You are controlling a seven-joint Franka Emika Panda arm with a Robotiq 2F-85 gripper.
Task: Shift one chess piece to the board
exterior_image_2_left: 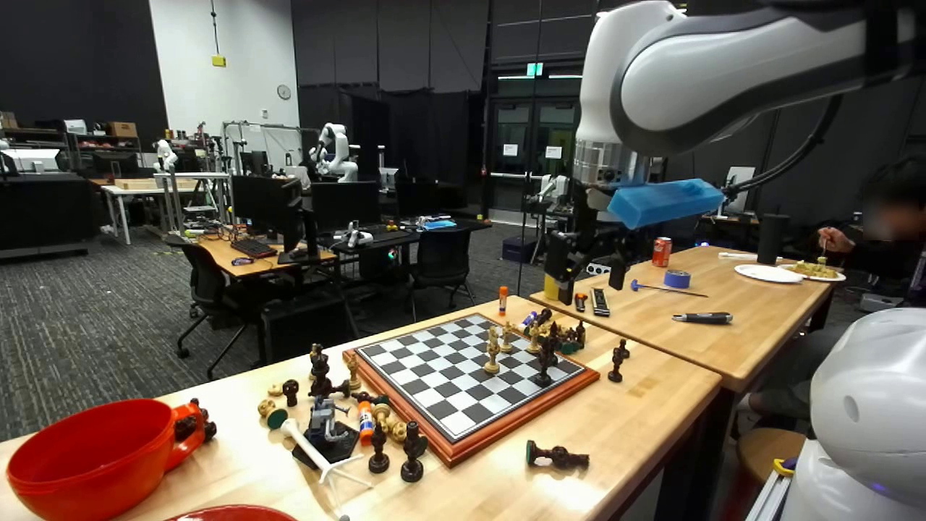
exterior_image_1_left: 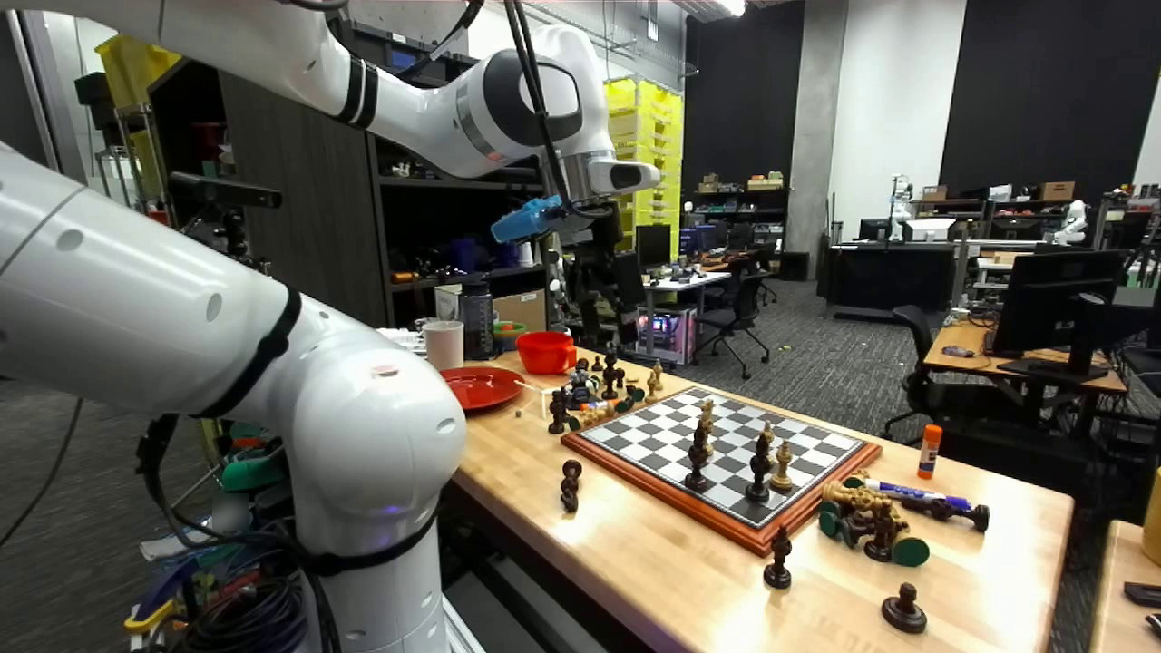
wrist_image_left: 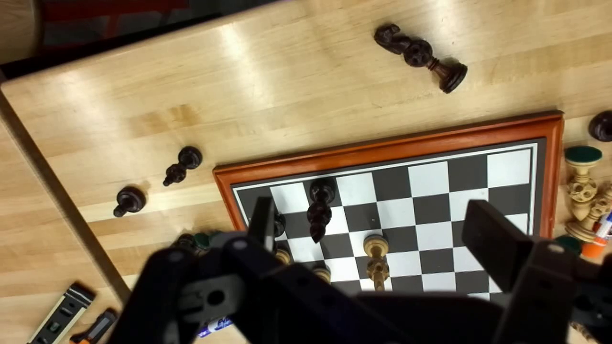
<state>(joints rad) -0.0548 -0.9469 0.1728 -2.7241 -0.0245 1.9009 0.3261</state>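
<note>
We have the gripper (wrist_image_left: 373, 217) high over the table (exterior_image_2_left: 644, 405), its fingers spread with nothing between them. In an exterior view the chessboard (exterior_image_2_left: 434, 376) lies beyond and left of the toppled dark piece (exterior_image_2_left: 557, 456); should we choose that one, we'd best close across its narrow neck, then lower it onto bare squares, clear of the standing pieces (exterior_image_2_left: 493, 354).

In the wrist view we sit close by the pincer (wrist_image_left: 373, 224), facing steeply down past its fingers (wrist_image_left: 262, 215) onto part of the board (wrist_image_left: 387, 152). In an exterior view we look down across the counter (exterior_image_1_left: 653, 553), the white arm (exterior_image_1_left: 372, 399) nearer us than the pincer. In an exterior view we look across from nearer the opposite end, a red cup (exterior_image_2_left: 79, 485) closer than the pincer. In both exterior views we share the whole board, below the pincer.
</note>
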